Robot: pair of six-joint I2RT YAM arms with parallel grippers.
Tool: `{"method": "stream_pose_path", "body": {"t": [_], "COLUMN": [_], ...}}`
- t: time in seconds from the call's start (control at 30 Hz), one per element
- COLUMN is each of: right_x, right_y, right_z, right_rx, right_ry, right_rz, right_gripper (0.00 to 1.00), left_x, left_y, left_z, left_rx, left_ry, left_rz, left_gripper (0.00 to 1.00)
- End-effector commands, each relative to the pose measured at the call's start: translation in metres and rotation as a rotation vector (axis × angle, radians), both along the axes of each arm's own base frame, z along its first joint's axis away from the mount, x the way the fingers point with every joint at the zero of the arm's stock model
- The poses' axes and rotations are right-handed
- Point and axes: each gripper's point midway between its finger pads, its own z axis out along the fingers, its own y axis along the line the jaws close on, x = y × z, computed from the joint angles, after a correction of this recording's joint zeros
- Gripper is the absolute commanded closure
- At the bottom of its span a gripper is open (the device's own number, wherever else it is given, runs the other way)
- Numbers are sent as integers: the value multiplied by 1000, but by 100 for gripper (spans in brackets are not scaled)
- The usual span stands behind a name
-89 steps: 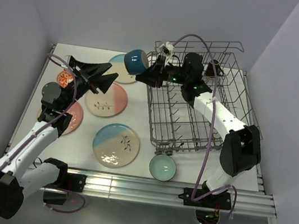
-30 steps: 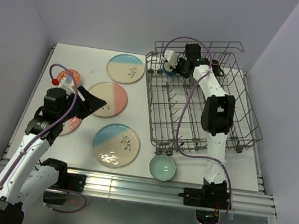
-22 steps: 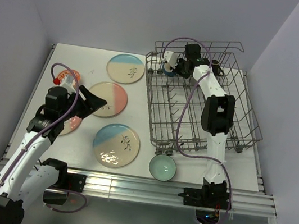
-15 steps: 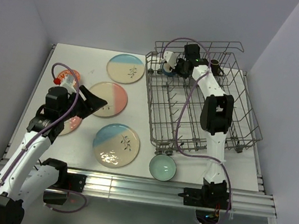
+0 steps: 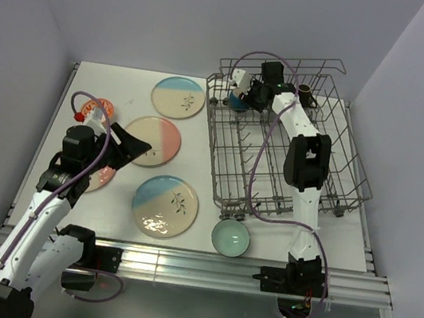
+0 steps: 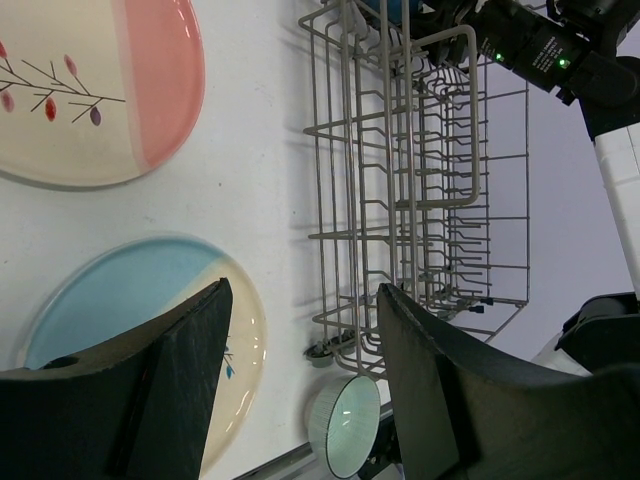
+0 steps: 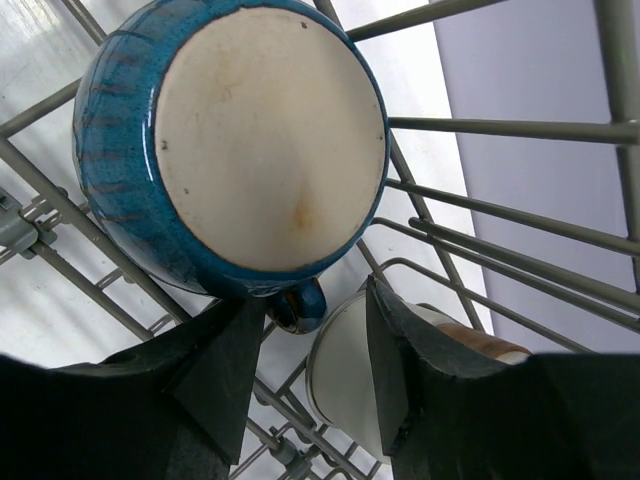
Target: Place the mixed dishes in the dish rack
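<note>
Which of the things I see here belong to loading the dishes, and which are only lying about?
Part of the job:
dish rack; dark-blue mug and brown mug, already inside it; far blue plate; pink plate; near blue plate; second pink plate, partly covered; orange-red bowl; teal bowl.

Not part of it:
purple cables; metal rail.

Carried from just left of the dish rack into its far left corner: dark-blue mug, now base-up among the wires beside the brown mug. Parted within the last second: right hand, fingers flanking the handle. Lowered from beside the orange-red bowl: left hand, now at the pink plate's left edge.
</note>
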Motion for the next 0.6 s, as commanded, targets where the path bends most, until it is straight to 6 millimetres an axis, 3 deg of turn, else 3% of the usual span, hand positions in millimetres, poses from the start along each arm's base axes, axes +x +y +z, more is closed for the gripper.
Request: {"method": "stream_pose_path", "body": {"t": [0.0, 0.13, 0.17, 0.23, 0.27, 0.53, 0.57], "right_x": [-4, -13, -17, -24, -28, -62, -77], "right_y": [9, 10, 11, 12, 12, 10, 9], "right_z": [34, 59, 76, 80, 94, 114, 132], "right_rx": [72, 136, 158, 174, 191, 233, 250], "right_ry": [-29, -47, -69, -75, -95, -90, -94], "right_rz": [-7, -12, -4, 1, 0, 8, 21], "right_gripper": [47, 46, 46, 45, 45, 44, 44], "left_x": [1, 1, 1, 2, 2, 2, 4], "left_y": [2, 6, 6, 7, 7, 20, 30], "left_z": [9, 11, 12, 12, 14, 8, 3], "left_rx": [-1, 17, 20, 24, 24, 82, 132], "left_ry": [-45, -51, -54, -57, -60, -32, 7], "left_rz": [6, 23, 24, 27, 26, 85, 133], "left_gripper": [34, 34, 34, 34, 34, 34, 34]}}
